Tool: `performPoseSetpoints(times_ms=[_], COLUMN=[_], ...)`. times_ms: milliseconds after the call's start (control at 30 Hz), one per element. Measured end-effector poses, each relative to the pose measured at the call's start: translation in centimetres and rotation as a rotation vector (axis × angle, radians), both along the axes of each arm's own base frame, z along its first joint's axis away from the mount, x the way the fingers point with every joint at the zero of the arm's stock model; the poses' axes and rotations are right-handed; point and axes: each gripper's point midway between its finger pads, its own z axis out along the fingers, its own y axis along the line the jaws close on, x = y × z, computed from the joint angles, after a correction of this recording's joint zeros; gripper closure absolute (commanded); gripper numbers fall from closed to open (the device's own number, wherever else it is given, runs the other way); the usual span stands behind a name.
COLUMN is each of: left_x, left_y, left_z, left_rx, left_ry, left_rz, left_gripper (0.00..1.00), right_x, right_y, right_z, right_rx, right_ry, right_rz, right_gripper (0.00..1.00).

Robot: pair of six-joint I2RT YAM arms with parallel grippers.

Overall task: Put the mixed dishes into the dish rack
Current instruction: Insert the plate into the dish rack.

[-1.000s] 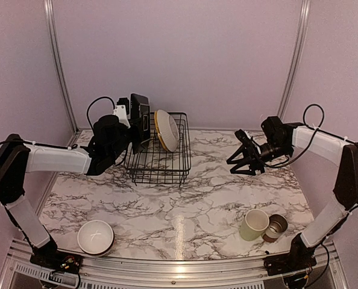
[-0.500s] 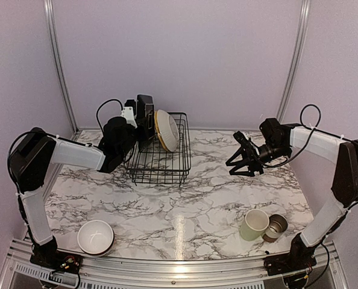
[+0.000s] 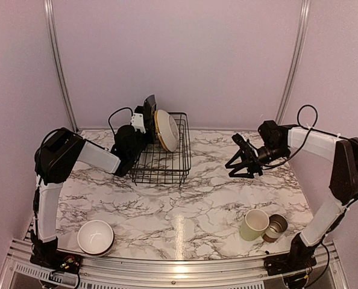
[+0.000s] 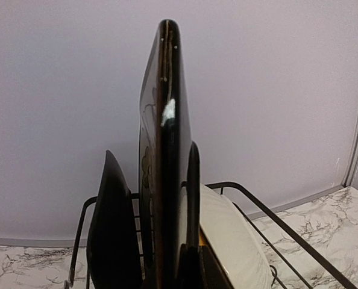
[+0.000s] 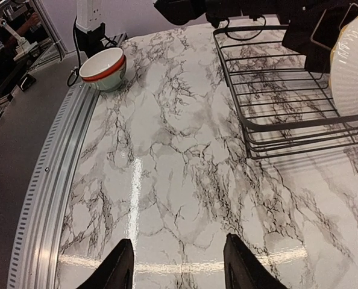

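Though glossy, marble-veined tabletop (image 3: pixel 191 205) under the dish rack (image 3: pixel 161 164), lilac walls (image 3: pixel 179 60) behind.

rear overhead view, two wrist views, all toward dish rack (image 3: pixel 158 174)

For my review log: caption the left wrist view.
Left gripper holds black square plate upright at dish rack beside round plate.

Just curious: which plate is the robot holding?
The black square plate, pinched upright by the left tool; the pale round plate just leans in the rack.
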Motion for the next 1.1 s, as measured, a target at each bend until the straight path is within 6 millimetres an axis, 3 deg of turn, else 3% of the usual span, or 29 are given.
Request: performPoseSetpoints(times_ms=[333,433,567,667,800,1000,1100], left_x=[2.8,3.1,3.2,3.1,1.8,-1.0,-1.7], left_y=[-0.1,0.1,0.3,0.5,1.1,2.4,2.9], left_z=[-3.2,-3.5,-3.4,-3.4,-0.2,6.4,8.5], left_rx=[0.007,0.001,-0.01,-0.034,-0.114,-0.204,-0.22], left_ry=[-0.014,-0.021,-0.021,-0.02,-0.093,-0.2,-0.226], left_rz=[0.032,0.028,0.028,0.025,0.007,-0.018,-0.021], left_gripper=[0.99,0.89,0.84,0.71,0.61,0.6,0.56], right_x=[-0.2,-0.2,-0.2,-0.3,-0.4,-0.6,-0.8], right_y=[0.0,0.0,-0.1,-0.1,-0.1,-0.1,-0.2], right_z=[-0.2,-0.5,-1.2,-1.5,-1.5,-1.5,-1.5], right_rx=[-0.003,-0.006,-0.013,-0.016,-0.017,-0.017,-0.018], right_ry=[0.007,0.019,0.047,0.059,0.062,0.06,0.062], right_rz=[0.005,0.007,0.01,0.012,0.015,0.022,0.026], right_gripper=[0.51,0.51,0.5,0.5,0.5,0.5,0.5])
